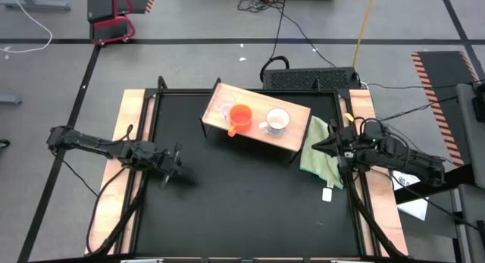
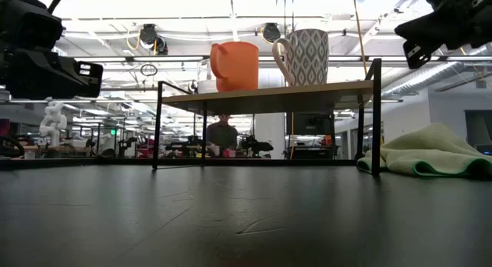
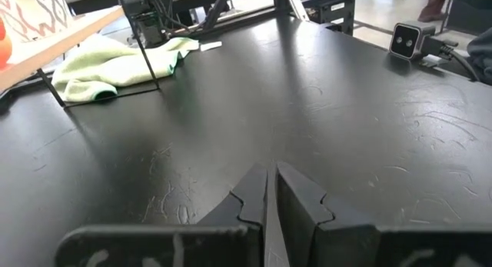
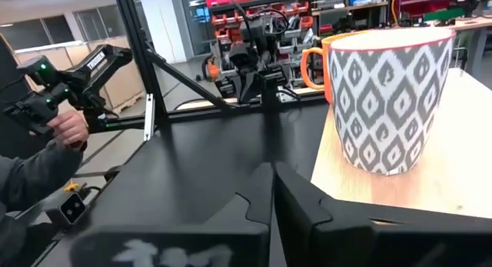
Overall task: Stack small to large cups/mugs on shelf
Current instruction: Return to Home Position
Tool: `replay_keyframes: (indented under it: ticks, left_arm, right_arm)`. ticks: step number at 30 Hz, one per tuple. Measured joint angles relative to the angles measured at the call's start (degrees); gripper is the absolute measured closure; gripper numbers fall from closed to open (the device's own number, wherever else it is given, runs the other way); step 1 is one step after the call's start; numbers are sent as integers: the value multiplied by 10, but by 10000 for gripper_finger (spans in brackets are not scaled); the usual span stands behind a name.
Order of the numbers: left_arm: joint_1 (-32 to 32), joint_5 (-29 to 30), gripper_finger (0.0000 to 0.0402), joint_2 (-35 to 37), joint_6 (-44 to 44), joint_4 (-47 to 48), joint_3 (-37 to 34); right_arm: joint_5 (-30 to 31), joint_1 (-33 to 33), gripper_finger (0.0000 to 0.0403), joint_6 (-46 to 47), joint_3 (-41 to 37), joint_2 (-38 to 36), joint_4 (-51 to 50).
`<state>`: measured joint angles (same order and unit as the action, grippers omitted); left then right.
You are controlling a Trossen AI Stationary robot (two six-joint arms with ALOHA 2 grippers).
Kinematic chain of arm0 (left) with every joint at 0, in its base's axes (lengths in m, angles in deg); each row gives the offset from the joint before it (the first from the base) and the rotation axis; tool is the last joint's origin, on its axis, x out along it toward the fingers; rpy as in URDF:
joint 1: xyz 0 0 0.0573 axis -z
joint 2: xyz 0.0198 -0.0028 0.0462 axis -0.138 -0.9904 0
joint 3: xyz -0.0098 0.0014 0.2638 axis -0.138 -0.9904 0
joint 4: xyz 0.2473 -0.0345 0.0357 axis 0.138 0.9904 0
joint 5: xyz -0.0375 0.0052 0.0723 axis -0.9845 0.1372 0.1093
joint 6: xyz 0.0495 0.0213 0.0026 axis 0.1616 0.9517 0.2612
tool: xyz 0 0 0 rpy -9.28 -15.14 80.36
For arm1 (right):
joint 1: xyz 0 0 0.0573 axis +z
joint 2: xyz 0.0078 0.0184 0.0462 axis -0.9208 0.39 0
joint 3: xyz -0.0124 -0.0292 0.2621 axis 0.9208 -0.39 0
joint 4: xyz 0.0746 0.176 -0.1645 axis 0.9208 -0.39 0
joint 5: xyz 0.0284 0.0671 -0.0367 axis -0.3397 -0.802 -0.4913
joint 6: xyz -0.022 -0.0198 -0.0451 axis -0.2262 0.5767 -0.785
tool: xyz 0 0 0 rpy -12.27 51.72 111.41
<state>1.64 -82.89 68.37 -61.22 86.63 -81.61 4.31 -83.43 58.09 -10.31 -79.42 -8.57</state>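
The three cups stand upright in a row on the shelf [image 1: 297,114], a pale wooden board on thin black legs at the far middle of the desk [image 1: 242,214]; from the robot's left to its right they are the clear cup [image 1: 225,108], the orange mug [image 1: 241,117] and the white patterned mug [image 1: 277,122], none inside another. The clear cup sits close against the orange mug, and whether they touch cannot be told; the patterned mug stands a little apart. From desk height the clear cup is only a faint shape beside the orange mug. In the right wrist view the orange mug is mostly hidden behind the patterned one. A green cloth [image 1: 318,151] lies crumpled on the desk just beside the shelf's right end. The right hand [image 4: 271,171] hangs over that cloth at shelf height, its fingers pressed together on nothing, pointing across the desk toward the left arm. The left hand [image 3: 269,173] hovers over the desk's left part, well apart from the shelf, fingers together and empty. Beyond the desk a person's hand [image 4: 69,128] grips a dark device, the sleeve cut off by the picture's edge.
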Motion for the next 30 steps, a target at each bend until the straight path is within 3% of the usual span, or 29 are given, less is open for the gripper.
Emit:
replay_keyframes:
  ticks: [8,20,30]
  left_arm:
    - [0,3,371,0,0,-5,0]
    - [0,8,371,0,4,-26,0]
    - [-1,113,371,0,13,-63,0]
  right_arm:
    - [0,7,402,-21,-51,0,38]
    - [37,79,403,-68,-109,0,74]
    - [72,176,403,-108,-133,0,144]
